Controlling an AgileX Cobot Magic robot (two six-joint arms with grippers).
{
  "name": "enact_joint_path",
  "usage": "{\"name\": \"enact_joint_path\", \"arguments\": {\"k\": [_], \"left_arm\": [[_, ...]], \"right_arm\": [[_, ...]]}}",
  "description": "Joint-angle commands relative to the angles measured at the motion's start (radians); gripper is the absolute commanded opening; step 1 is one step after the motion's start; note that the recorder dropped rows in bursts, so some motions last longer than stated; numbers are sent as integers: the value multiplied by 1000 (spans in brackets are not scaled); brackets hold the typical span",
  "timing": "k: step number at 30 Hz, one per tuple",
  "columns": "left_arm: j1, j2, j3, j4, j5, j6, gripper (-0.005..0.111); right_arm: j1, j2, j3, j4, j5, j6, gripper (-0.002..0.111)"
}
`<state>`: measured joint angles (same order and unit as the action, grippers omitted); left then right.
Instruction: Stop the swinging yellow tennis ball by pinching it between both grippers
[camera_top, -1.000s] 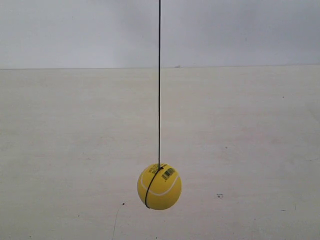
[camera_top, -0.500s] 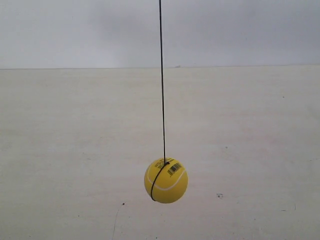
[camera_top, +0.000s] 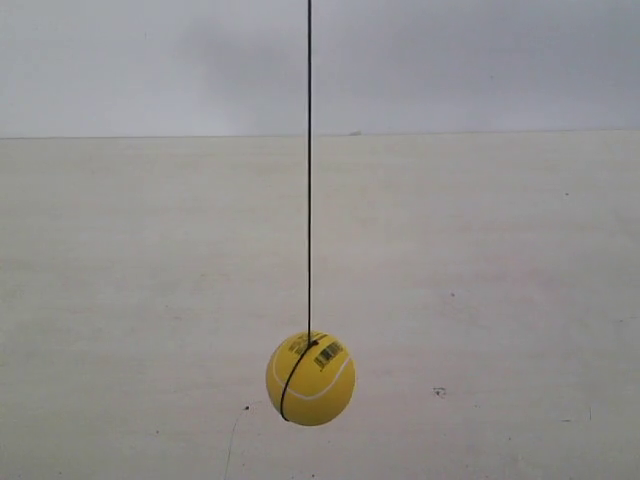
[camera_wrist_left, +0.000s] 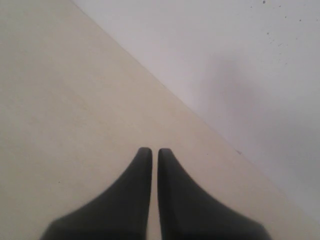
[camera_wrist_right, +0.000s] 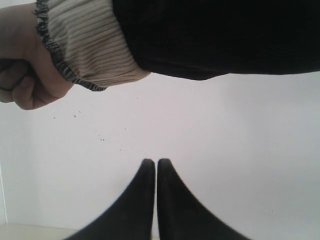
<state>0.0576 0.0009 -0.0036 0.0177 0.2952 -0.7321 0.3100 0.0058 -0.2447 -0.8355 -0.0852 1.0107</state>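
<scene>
The yellow tennis ball (camera_top: 310, 379) hangs low in the exterior view on a thin black string (camera_top: 308, 170), its white seam and barcode label facing me. No gripper shows in that view. My left gripper (camera_wrist_left: 151, 150) appears only in the left wrist view, its two black tapered fingers shut with a hairline gap and nothing between them. My right gripper (camera_wrist_right: 151, 161) is likewise shut and empty in the right wrist view. Neither wrist view shows the ball.
A pale tabletop (camera_top: 500, 300) lies under the ball and ends at a grey-white wall (camera_top: 480, 60). The left wrist view looks over the table edge (camera_wrist_left: 165, 87) and wall. A person's fist and cuffed dark sleeve (camera_wrist_right: 90, 45) cross the right wrist view.
The ball swung right and slightly up half a second ago, and has now swung back left and lower, past its position a second ago. The string top shifted left too.
</scene>
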Motion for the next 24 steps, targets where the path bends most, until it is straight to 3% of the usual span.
{"name": "enact_joint_path", "arguments": {"k": [1, 8, 18, 24], "left_arm": [[2, -1, 4, 8, 5, 0, 5], [2, -1, 4, 8, 5, 90, 5], [2, -1, 4, 6, 5, 709, 5], [2, -1, 4, 6, 5, 757, 5]], "right_arm": [[1, -6, 1, -4, 0, 1, 0], [1, -6, 1, -4, 0, 1, 0], [1, -6, 1, -4, -5, 1, 0], [1, -6, 1, -4, -7, 1, 0]]}}
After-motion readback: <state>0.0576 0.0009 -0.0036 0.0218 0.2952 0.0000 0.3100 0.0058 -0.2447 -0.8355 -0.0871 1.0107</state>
